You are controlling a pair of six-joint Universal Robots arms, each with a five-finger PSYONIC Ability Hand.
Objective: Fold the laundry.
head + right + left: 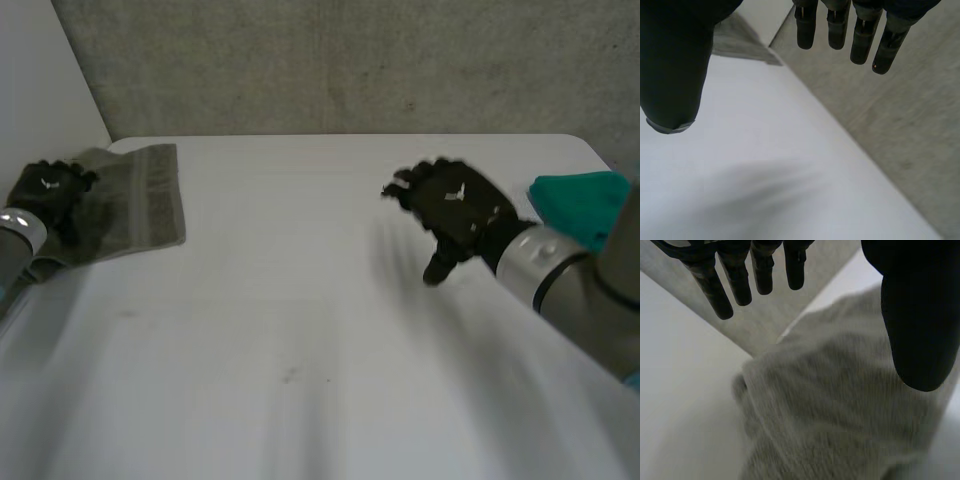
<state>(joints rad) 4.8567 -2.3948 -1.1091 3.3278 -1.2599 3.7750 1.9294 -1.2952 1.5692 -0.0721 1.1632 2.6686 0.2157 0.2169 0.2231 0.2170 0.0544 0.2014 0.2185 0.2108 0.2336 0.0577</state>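
The grey towel point(135, 200) is seen lying folded at the far left corner of the white table point(300, 330). The left hand point(50, 195) is positioned over the towel's left edge. In the left wrist view its fingers point(740, 285) are extended straight, spread from the thumb point(920, 315), nothing gripped, with cloth under the palm; contact cannot be told. The right hand point(460, 210) is held over bare table at the right, well apart from the towel, fingers point(835, 25) extended, thumb point(670, 60) spread wide, nothing held. A teal item point(580, 200) is seen at the table's right edge, beside the right arm.
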